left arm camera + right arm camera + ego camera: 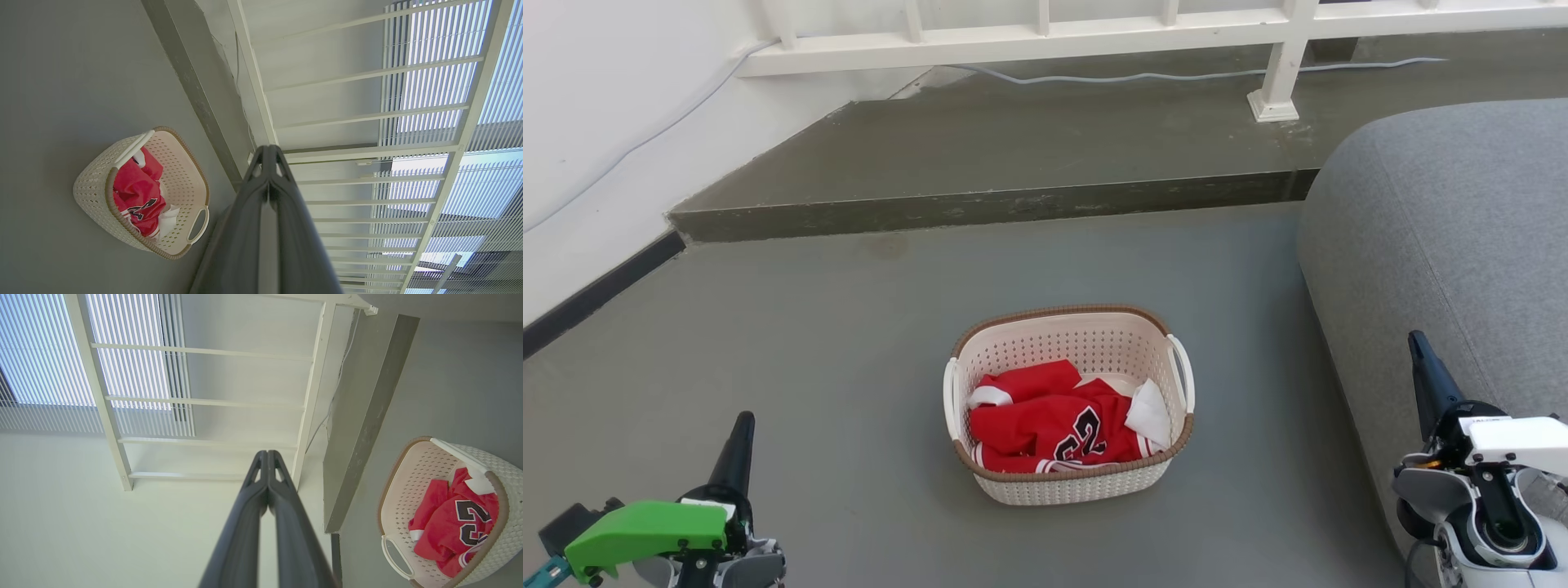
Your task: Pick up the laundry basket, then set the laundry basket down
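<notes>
Nearest, L gripper (742, 433) and R gripper (1425, 367) sit low at either side, jaws of both pressed together, holding nothing. Ahead and between them, well apart from both, the laundry basket (1062, 487) stands on the floor (849, 367) w/ a red jersey (1045, 420) inside. Its long axis runs left-right, w/ left handle (948, 398) toward L arm and right handle (1183, 373) toward R arm, neither arm clearly nearer. Beyond: raised step (1013, 139), white railing (1045, 33).

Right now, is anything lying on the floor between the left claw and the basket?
No. In the head view the grey floor between the left claw and the basket is bare.
</notes>
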Motion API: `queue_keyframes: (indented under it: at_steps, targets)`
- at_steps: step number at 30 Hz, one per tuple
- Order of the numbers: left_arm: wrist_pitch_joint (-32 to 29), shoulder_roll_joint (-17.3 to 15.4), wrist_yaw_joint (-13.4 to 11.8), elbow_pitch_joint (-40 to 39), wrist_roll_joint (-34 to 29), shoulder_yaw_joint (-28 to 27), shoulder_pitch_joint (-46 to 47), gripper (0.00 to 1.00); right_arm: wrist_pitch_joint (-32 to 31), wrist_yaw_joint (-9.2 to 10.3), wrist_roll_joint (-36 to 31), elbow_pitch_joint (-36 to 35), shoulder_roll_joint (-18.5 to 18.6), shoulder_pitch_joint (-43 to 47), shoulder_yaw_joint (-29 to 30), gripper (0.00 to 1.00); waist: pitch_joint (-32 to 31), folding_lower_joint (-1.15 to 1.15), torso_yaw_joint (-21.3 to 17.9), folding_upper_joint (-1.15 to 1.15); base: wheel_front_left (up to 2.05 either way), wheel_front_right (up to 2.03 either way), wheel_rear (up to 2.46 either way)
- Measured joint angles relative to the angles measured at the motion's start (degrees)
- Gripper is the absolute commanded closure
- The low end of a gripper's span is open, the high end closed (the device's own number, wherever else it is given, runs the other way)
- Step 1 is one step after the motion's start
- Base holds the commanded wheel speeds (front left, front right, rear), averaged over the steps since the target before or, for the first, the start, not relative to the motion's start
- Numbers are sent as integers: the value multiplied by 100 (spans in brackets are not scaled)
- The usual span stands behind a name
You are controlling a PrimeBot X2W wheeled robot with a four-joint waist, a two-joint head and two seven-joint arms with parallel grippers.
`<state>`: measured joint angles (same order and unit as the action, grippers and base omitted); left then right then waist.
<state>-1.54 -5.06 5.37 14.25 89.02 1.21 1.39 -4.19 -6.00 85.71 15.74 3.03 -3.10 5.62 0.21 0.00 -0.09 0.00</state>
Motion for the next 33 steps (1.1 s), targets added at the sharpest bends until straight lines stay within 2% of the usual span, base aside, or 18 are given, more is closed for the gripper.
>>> queue_keyframes:
  at_steps: [11, 33]
  targets:
    - [-144, 15, 118, 57, 621, -149, 102, 100, -166, -55, 613, 7, -63, -8, 167, 100, -4, 0, 7, 0, 0, 0, 0]
    - [-145, 19, 120, 110, 636, -164, 121, 100, -166, -55, 613, 8, -70, -21, 175, 100, -5, 0, 8, 0, 0, 0, 0]
